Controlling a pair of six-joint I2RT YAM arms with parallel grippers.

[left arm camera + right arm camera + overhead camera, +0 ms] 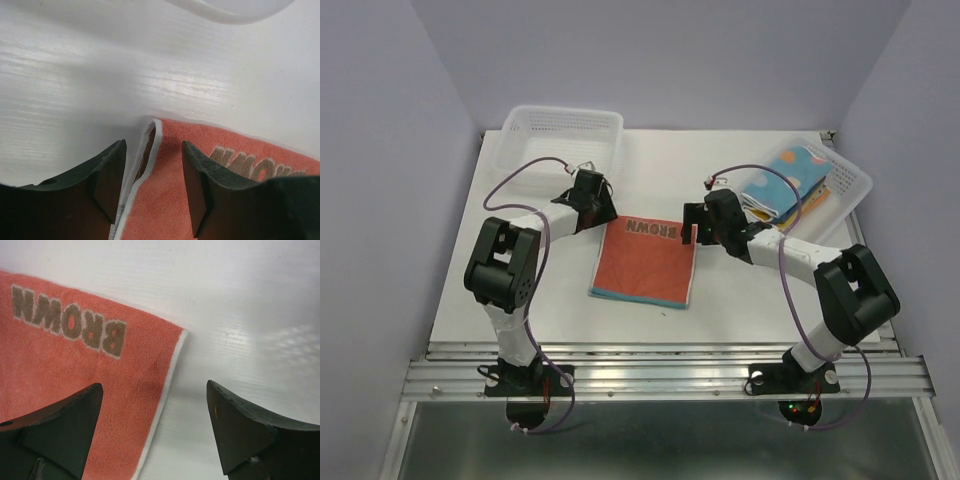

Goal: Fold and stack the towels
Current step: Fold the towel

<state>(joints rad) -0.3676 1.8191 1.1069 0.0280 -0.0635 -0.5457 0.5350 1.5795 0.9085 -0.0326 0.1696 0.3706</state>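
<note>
From above, one red-orange terry towel lies flat near the middle of the white tabletop, its far edge carrying the brown lettering "BROWN". Only this view shows the two white plastic lattice baskets. One basket sits at the far left corner of the tabletop. The other basket sits at the far right corner and holds a pile of folded towels, the top one light blue with coloured dots. How many are in that pile cannot be told. The left gripper is at the towel's far left corner and the right gripper at its far right corner. The left wrist view gives what the overhead hides: the left gripper has its two dark fingers parted, not pinching, and straddles the white-trimmed corner of the towel, which curls up off the tabletop between them. Only part of the word is legible here. A blurred white rim crosses the top edge. In the right wrist view the right gripper stands wide open over the other corner, one finger above the towel and one above bare tabletop. "BROWN" reads upside down in full, and the cloth lies flat.
</note>
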